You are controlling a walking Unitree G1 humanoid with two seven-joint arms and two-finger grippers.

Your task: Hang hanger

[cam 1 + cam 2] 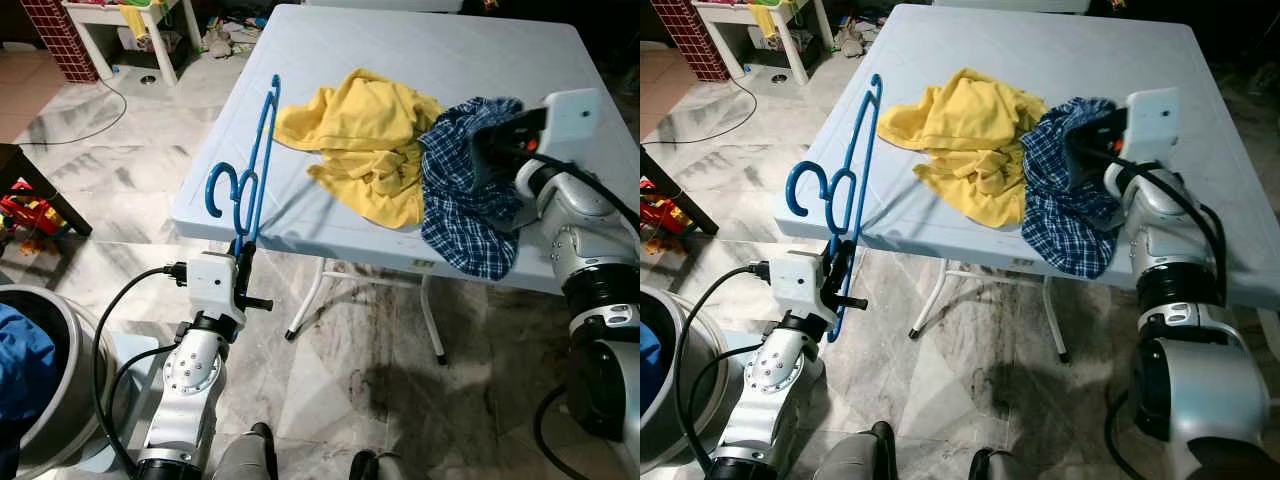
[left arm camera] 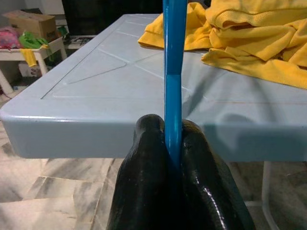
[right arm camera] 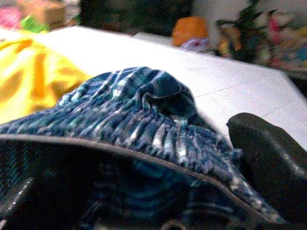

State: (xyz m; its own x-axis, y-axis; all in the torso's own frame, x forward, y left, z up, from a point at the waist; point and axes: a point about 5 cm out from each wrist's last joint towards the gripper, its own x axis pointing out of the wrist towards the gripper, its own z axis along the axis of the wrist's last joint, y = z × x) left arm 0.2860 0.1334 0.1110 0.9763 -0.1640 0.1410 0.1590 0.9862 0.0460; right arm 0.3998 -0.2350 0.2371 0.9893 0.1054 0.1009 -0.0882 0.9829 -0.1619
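One tool [image 3: 144,191] finger under plaid cloth [image 1: 470,190].

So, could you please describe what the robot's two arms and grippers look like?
Both arms are silver metal with rounded joints and black bands. The left gripper has a white boxy housing, long glossy black fingers and a looping black cable. The right gripper has the same white housing and a black cable.

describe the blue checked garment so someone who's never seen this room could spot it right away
Start at the pale blue folding table in the middle of the marble floor. Two crumpled garments lie side by side near its front edge, and the blue checked garment is the one on the robot's right, drooping over that edge with the right gripper at it. Its dark plaid sets it apart from the plain yellow shirt.
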